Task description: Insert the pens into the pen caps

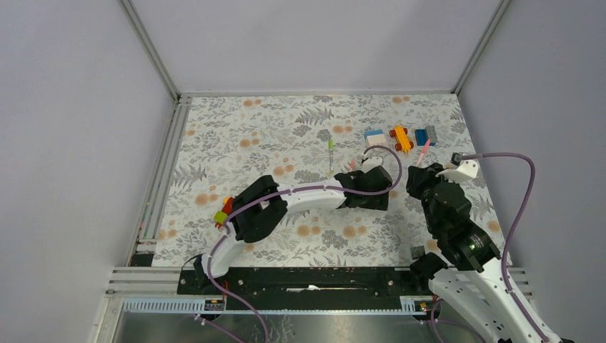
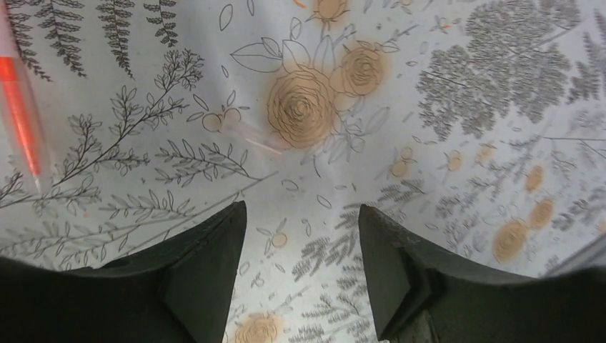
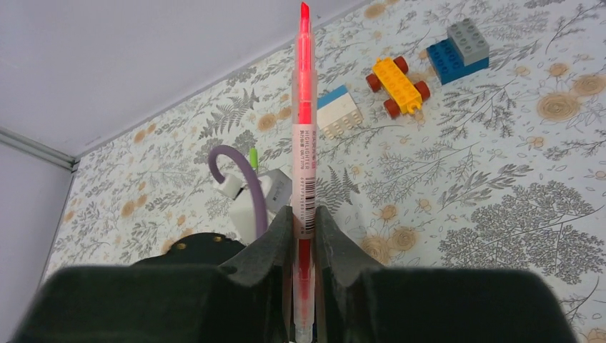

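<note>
My right gripper (image 3: 304,211) is shut on a pink-red pen (image 3: 304,107), which stands straight out of the jaws with its tip pointing away. From above, that pen (image 1: 425,151) slants toward the toy blocks and the right gripper (image 1: 419,171) sits at mid right. My left gripper (image 2: 300,211) is open over the floral mat with nothing between its fingers. Another pink-red pen (image 2: 21,118) lies at the left edge of its view. A pen with a green end (image 1: 331,147) lies on the mat beyond the left gripper (image 1: 357,177). A faint pinkish smear (image 2: 251,138) ahead of the jaws is too blurred to name. No pen cap shows clearly.
Toy blocks lie at the back right: a white-blue one (image 1: 374,134), a yellow wheeled one (image 1: 401,138) and a blue-grey one (image 1: 426,136). A red-yellow block (image 1: 223,211) sits beside the left arm's elbow. Grey walls enclose the mat.
</note>
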Action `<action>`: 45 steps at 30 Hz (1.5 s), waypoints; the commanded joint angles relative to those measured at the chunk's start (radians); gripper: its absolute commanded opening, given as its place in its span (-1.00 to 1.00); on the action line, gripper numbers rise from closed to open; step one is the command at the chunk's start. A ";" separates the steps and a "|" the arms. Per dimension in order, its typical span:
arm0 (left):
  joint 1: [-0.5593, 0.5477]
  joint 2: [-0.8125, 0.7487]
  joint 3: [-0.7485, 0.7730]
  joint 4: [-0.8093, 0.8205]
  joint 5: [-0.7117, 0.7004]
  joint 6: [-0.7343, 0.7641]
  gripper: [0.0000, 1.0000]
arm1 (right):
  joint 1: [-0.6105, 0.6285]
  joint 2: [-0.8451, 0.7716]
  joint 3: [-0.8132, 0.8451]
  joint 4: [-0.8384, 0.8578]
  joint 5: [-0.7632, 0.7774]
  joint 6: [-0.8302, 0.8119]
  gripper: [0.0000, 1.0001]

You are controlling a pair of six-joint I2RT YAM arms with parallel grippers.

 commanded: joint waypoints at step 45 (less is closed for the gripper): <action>0.049 0.162 0.084 0.290 0.016 -0.174 0.23 | -0.004 -0.125 0.030 -0.052 0.024 -0.049 -1.00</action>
